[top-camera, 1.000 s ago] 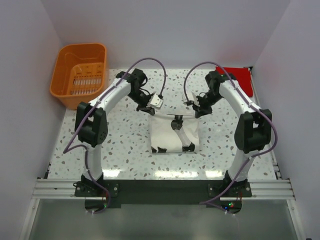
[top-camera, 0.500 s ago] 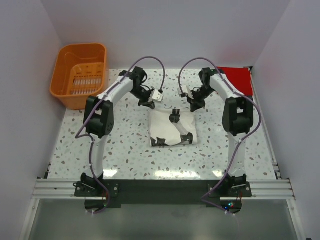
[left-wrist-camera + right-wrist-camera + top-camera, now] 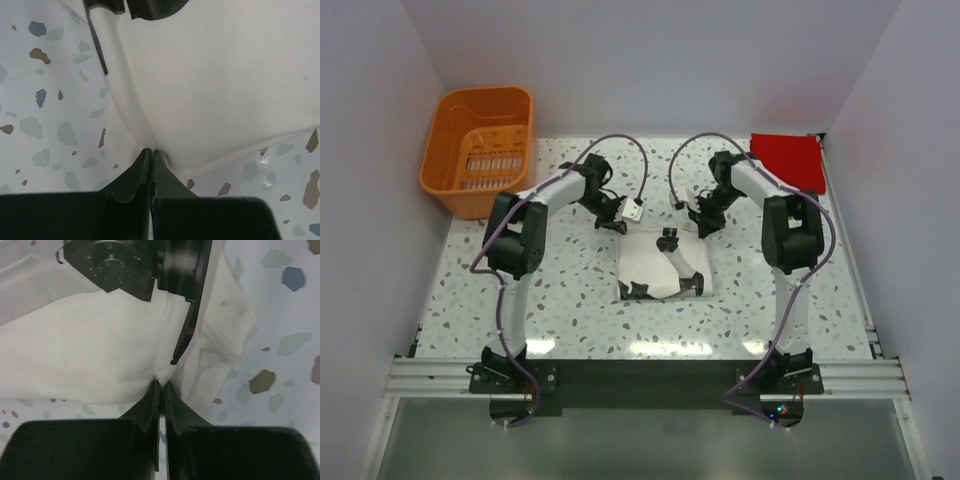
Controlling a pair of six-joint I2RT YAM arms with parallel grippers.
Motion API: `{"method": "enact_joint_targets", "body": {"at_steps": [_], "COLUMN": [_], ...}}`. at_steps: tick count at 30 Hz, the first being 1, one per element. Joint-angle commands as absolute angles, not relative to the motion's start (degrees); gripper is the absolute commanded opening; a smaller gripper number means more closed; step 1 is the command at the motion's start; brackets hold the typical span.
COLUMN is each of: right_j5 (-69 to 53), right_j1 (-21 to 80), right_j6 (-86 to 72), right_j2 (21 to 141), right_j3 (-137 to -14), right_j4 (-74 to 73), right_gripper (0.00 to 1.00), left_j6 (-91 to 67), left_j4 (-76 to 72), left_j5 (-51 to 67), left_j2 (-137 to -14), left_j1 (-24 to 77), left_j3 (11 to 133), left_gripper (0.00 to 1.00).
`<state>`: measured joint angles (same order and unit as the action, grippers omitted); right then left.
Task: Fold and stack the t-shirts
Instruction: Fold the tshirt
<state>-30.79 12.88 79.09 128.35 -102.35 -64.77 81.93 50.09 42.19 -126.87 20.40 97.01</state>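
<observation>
While both arms reach in over the middle of the table [image 3: 570, 290], the cream-white t-shirt [image 3: 652, 262] lies between them as a compact, roughly square bundle, gripped at its far edge. The left gripper [image 3: 151, 154] has its fingers pressed together on a fold of cloth at the far left corner, and the left wrist view shows the fabric drawn into a soft crease running away from the tips. The right gripper [image 3: 160, 386] pinches the far right corner in the same way, its fingers closed tight on thick white cloth, with a seamed hem bunched just beside them. The red t-shirt [image 3: 787, 160] sits flat as a small square at the far right of the table, well apart from the white one, and the orange basket [image 3: 440, 170] stands at the far left. I judge the white shirt to be light, limp and not at all slippery. It will sag in the middle wherever it is unsupported, and its layers can slide over each other if only the top one is caught. The best hold is therefore at the two corners of one edge, through every layer, with the grippers level and spread enough to hold that edge straight. Pinching only a single ply risks the fold opening as the cloth is carried.
</observation>
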Motion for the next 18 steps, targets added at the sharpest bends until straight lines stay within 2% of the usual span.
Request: {"method": "enact_joint_targets", "body": {"at_steps": [1, 9, 18], "right_j5": [-27.7, -29.5, -33.5], "right_j1": [14.7, 18.4, 18.4], "right_j6": [79.2, 76.0, 74.4], "right_j2": [122.7, 113.7, 113.5], "right_j3": [-97.5, -90.8, -98.6], "right_j4": [-67.1, -74.4, -82.1], "right_gripper": [0.0, 0.0, 0.0], "left_j6": [84.0, 88.3, 91.7], "left_j4": [51.1, 53.3, 62.2], "left_j5": [41.7, 44.0, 45.0], "left_j2": [-123.8, -116.2, -110.7], "left_j1": [20.2, 21.1, 19.4], "left_j3": [93.2, 86.4, 87.3], "left_gripper": [0.0, 0.0, 0.0]}}
